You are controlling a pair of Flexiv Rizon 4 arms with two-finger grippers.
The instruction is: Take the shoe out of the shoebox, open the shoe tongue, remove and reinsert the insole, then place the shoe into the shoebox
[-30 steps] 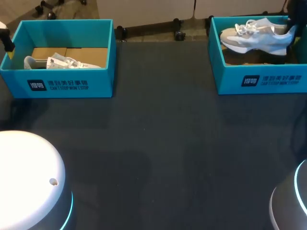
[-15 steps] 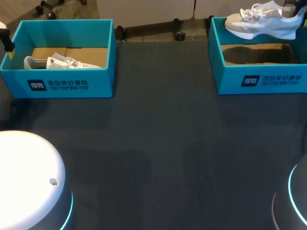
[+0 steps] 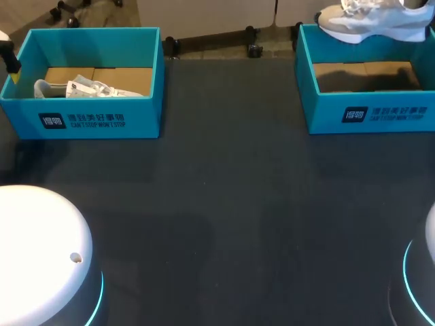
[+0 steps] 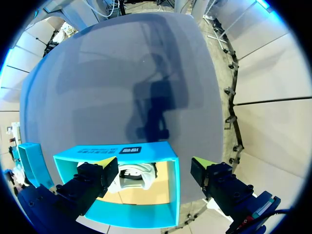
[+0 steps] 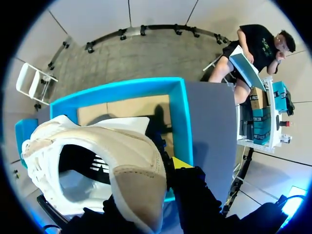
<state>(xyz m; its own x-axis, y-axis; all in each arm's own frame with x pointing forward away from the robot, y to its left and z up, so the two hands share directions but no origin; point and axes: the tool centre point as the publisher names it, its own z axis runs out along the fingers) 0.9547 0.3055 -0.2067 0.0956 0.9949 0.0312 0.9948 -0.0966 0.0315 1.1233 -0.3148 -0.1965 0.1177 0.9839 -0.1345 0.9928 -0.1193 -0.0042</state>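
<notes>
Taking-out step, near done: clamping the shoe [image 3: 367,24] by its heel in the right gripper [image 5: 165,181], above the shoebox [image 3: 370,114] at one o'clock. Holding the left gripper [image 4: 152,169] wide at eleven. Next, likely: carry toward six o'clock, set down gently.

Logo print [image 3: 81,121] on left shoebox [image 3: 146,119] and right shoebox [image 3: 326,112] fronts

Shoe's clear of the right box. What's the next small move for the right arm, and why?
Probably carry the shoe toward the table in front of the right shoebox and lower it. The right claw grips its heel, it hangs above the box's rim, and tongue and insole work likely needs it resting.
</notes>
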